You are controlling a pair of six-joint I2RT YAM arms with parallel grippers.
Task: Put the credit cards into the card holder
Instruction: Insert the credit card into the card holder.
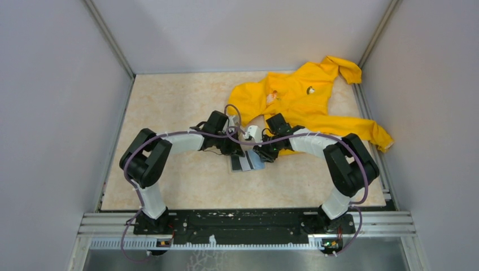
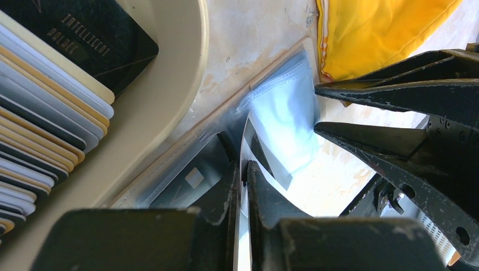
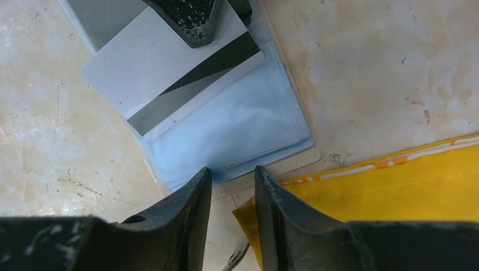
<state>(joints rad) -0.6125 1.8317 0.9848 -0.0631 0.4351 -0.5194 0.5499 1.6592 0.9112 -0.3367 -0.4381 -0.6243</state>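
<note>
The card holder (image 3: pixel 226 130), pale blue clear sleeves on a cream backing, lies open on the table (image 1: pixel 169 113) between both grippers. My left gripper (image 2: pixel 243 166) is shut on a light credit card (image 3: pixel 158 68) with a dark stripe. It holds the card tilted, with its leading edge at the mouth of a sleeve. A dark grey credit card (image 2: pixel 192 180) with a chip sits inside a neighbouring sleeve. My right gripper (image 3: pixel 233 172) is open, its tips at the holder's cream edge with nothing clamped between them. In the top view both grippers meet over the holder (image 1: pixel 247 162).
A yellow garment (image 1: pixel 305 101) is spread over the back right of the table, its hem touching the holder's edge (image 3: pixel 395 192). Left of the holder, a fanned stack of several cards (image 2: pixel 51 96) topped by a black card (image 2: pixel 96 45) rests on a cream curved surface. Grey walls enclose the table.
</note>
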